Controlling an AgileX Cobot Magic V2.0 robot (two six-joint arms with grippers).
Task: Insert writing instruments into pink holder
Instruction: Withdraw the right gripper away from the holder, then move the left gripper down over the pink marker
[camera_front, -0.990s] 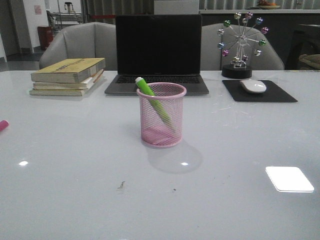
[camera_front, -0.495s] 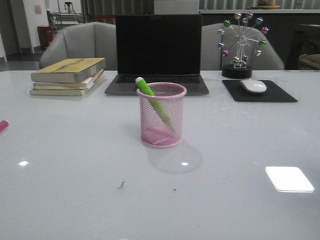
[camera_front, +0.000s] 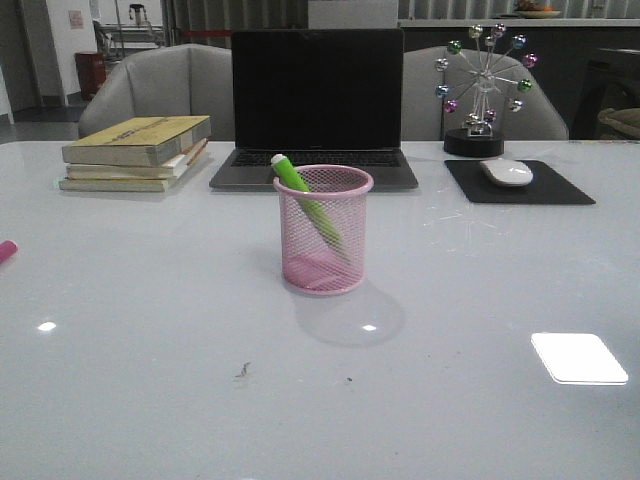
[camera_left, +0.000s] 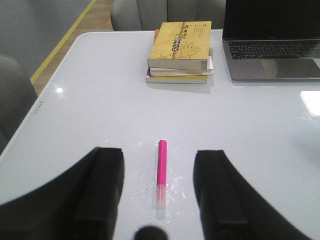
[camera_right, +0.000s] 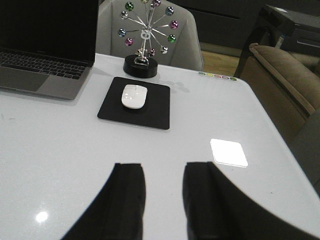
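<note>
The pink holder (camera_front: 323, 240), a wire-mesh cup, stands upright mid-table in front of the laptop. A lime green marker (camera_front: 304, 197) leans inside it, its pale end poking over the left rim. The magenta pink marker (camera_left: 161, 170) lies flat on the table, pale end toward the wrist camera; only its tip (camera_front: 5, 250) shows at the front view's left edge. My left gripper (camera_left: 160, 159) hovers open above it, one finger on each side, not touching. My right gripper (camera_right: 162, 172) is open over bare table with nothing between its fingers. Neither gripper shows in the front view.
A stack of books (camera_front: 137, 152) sits at the back left and an open laptop (camera_front: 316, 110) behind the holder. A white mouse (camera_front: 506, 172) on a black pad (camera_front: 520, 184) and a ferris-wheel ornament (camera_front: 482, 90) stand at the back right.
</note>
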